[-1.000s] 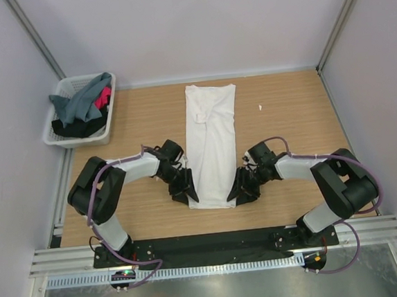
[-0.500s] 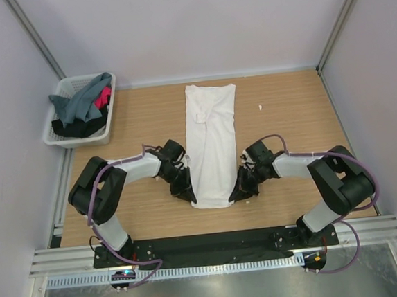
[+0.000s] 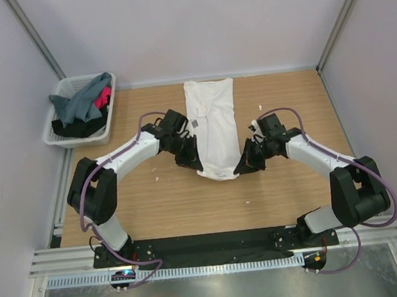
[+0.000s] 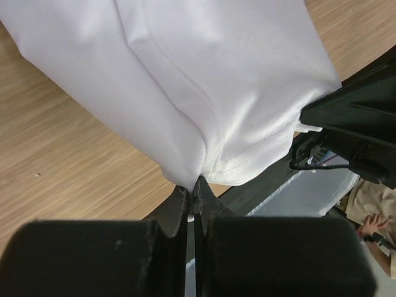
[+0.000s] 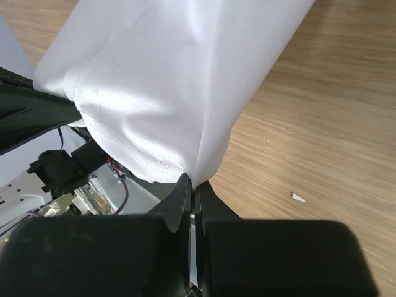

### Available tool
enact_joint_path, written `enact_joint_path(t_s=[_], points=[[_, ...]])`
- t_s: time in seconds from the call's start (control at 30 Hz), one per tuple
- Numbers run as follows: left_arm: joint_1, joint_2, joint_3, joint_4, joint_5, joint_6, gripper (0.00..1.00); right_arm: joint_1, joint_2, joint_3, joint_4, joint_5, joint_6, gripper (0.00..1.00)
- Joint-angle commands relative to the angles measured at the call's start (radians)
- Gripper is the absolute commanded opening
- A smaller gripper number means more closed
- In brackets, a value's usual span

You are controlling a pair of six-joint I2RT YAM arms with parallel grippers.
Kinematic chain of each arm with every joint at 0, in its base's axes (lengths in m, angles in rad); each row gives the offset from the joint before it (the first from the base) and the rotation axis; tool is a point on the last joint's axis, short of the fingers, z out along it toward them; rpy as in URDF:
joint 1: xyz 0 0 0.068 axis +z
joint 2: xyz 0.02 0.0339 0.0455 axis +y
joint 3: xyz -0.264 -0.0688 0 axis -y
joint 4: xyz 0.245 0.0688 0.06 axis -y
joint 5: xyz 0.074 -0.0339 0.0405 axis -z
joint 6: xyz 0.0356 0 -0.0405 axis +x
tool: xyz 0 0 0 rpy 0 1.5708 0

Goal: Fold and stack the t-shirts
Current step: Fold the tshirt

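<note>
Wooden table (image 3: 292,189), pale walls (image 3: 194,24). One white shirt (image 3: 210,120) lies at centre, its near corners pinched by the left gripper (image 3: 196,166) and right gripper (image 3: 242,167). One basket (image 3: 79,139) at 10 o'clock holds perhaps three more shirts (image 3: 76,105).

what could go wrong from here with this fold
1. The left gripper and the right gripper each pinch only the very edge of the white t-shirt, so a corner may slip out.
2. The cloth sags between them, so the fold might land crooked or wrinkled.
</note>
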Motion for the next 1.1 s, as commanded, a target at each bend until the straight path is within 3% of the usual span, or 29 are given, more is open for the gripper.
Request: enact_joint_path(t_s=[0.0,0.37,1.07], points=[[0.030,0.005,0.099,-0.064,-0.019,0.059,0.00,-0.032,0.000,0.112,-0.059,0.015,-0.043,0.02],[0.137,0.197,0.406,-0.086,-0.042,0.103,0.00,-0.152,0.297,0.445,0.057,0.033,-0.055,0.01],[0.243,0.585,0.797,-0.008,-0.078,0.133,0.00,-0.178,0.673,0.772,0.148,0.114,-0.133,0.02]])
